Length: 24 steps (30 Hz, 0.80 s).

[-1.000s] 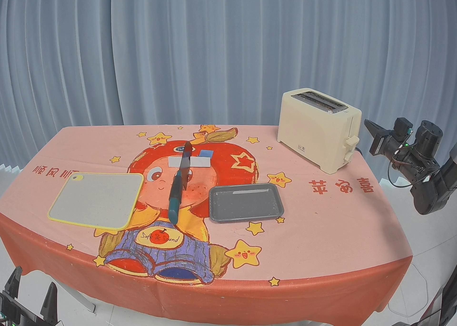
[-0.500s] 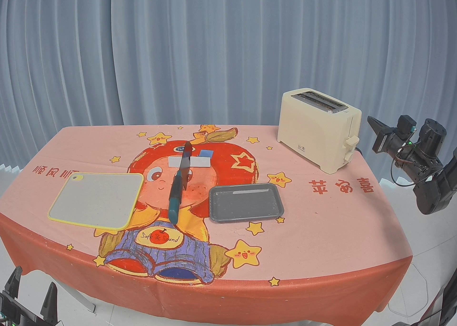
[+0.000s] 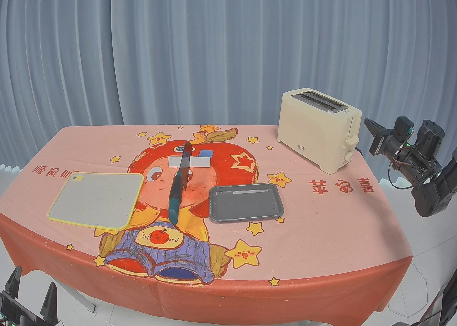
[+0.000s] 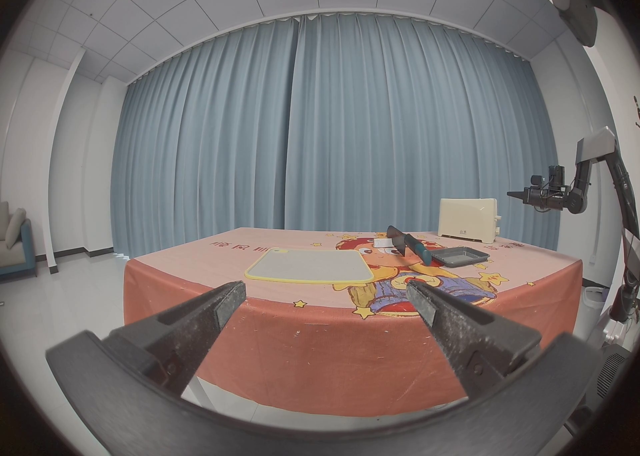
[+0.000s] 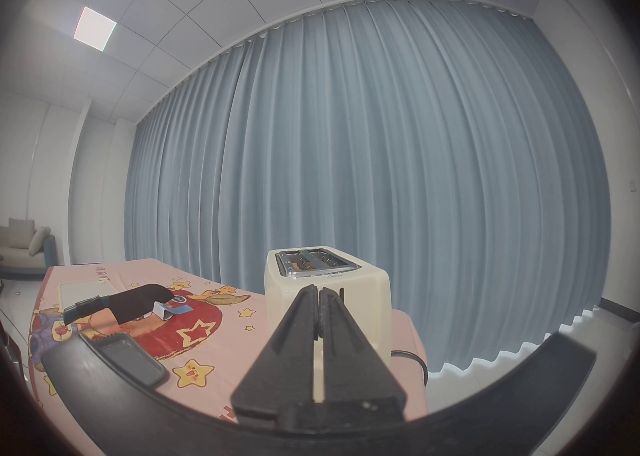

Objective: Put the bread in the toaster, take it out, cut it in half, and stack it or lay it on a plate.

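Right tool (image 3: 368,123), pinched closed and empty at frame right near the toaster (image 3: 314,124): likely lever (image 3: 352,141) press, so land squarely on it, push straight down, avoid shoving the toaster.

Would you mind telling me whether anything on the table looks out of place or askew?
Only the knife: it lies between the cutting board and the grey tray, its blade apparently propped on a small white block rather than flat. Everything else sits tidy.

Cream toaster (image 3: 318,129) upright, far right of counter (image 3: 333,231) | grey plate (image 3: 246,202) flat, centre | teal-handled knife (image 3: 177,189) between plate and cutting board (image 3: 95,199)
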Motion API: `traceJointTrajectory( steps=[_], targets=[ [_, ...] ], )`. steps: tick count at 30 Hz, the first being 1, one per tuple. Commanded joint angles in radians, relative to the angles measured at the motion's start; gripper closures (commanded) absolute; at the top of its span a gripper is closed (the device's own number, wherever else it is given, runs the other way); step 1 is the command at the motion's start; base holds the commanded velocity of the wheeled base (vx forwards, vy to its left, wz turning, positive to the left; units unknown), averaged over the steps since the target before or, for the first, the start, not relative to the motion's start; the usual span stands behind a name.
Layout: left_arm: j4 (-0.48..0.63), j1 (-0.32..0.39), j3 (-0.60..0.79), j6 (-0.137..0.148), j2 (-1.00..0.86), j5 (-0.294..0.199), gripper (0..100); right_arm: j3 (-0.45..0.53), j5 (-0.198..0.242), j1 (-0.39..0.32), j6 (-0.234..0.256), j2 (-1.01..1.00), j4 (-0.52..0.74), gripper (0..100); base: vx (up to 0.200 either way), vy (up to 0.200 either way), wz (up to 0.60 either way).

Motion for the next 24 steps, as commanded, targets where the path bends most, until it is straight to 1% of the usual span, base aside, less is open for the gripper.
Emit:
traceJointTrajectory(
  steps=[1, 24],
  targets=[
    [0.000, 0.000, 0.018, -0.001, 0.000, 0.000, 0, -0.001, -0.008, 0.018, 0.001, 0.000, 0.000, 100, 0.000, 0.000, 0.00],
    [0.000, 0.000, 0.018, -0.001, 0.000, 0.000, 0, 0.010, -0.011, 0.022, -0.001, -0.003, 0.000, 100, 0.000, 0.000, 0.00]
  ],
)
